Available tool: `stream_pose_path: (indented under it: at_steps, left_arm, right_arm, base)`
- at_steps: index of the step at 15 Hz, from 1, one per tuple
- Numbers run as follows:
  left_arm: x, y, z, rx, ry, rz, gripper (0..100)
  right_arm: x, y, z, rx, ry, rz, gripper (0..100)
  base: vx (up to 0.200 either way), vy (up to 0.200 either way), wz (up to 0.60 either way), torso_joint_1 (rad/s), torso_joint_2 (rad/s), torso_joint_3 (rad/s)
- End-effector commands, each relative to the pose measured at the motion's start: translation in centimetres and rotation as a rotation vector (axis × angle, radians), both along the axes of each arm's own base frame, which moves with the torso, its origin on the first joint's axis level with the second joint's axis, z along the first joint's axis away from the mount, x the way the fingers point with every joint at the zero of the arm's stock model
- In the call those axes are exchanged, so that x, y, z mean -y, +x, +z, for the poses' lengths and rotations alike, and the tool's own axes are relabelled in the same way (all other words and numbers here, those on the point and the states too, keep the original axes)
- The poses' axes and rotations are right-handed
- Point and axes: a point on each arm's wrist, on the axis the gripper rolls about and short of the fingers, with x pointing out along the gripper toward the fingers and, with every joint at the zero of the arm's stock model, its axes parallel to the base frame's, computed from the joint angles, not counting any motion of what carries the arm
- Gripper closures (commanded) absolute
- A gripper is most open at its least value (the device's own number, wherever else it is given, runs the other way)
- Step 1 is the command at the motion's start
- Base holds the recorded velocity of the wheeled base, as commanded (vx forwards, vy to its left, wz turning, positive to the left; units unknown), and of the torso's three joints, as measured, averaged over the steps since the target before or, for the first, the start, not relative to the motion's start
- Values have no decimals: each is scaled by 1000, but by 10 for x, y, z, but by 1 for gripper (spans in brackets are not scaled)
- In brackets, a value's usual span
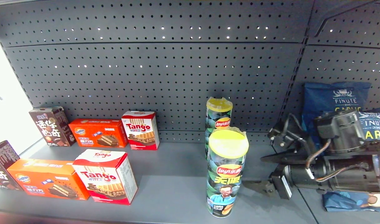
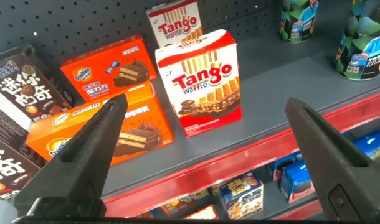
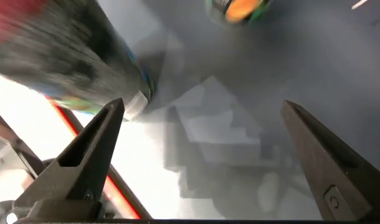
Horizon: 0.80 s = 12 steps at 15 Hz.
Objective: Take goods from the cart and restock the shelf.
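Now my right tool point(image 1: 256, 171) gapes beside the front can point(image 1: 226, 174); my left tool point(image 2: 205, 106) gapes over the boxes point(image 2: 199, 78).

A dark grey metal shelf point(image 1: 177, 168) with a perforated grey back panel point(image 1: 165, 77) carries the goods. At its left stand two rows of three cartons. The back row, close to the panel, holds a dark brown cardboard box point(image 1: 52, 126), a flat orange cardboard box point(image 1: 98, 133) and a red-and-white wafer box point(image 1: 141, 130). The front row repeats that order near the edge: front brown box point(image 1: 1, 165), front orange box point(image 1: 46, 182), front wafer box point(image 1: 106, 176). Right of centre, a tall green chip can with a yellow lid point(image 1: 226, 174) stands upright, a rear chip can point(image 1: 218, 116) just behind it. Blue snack bags point(image 1: 333, 99) lean at the far right.
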Motion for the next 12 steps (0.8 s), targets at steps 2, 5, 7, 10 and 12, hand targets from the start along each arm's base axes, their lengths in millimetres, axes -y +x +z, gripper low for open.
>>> stream_pose_path:
  at_steps: [2, 5, 7, 10, 12]
  left_arm:
    - [0, 1, 0, -4, 1, 1, 0]
    - [0, 1, -5, -12, 4, 1, 0]
    - [-1, -2, -5, -1, 0, 1, 0]
    - [-1, -3, -4, 11, -4, 0, 0]
    - [-1, -3, -4, 8, -2, -8, 0]
  right_arm:
    - [52, -56, 69, 242, 196, -174, 0]
    - [103, -100, 66, 369, 211, -418, 0]
    - [117, -123, 45, 386, 187, -555, 0]
    - [138, -173, -19, 401, 147, -798, 0]
    - [141, -192, -39, 457, 140, -932, 0]
  base:
    - [0, 0, 0, 0, 0, 0]
    - [0, 0, 0, 0, 0, 0]
    - [0, 0, 0, 0, 0, 0]
    - [0, 0, 0, 0, 0, 0]
    - [0, 0, 0, 0, 0, 0]
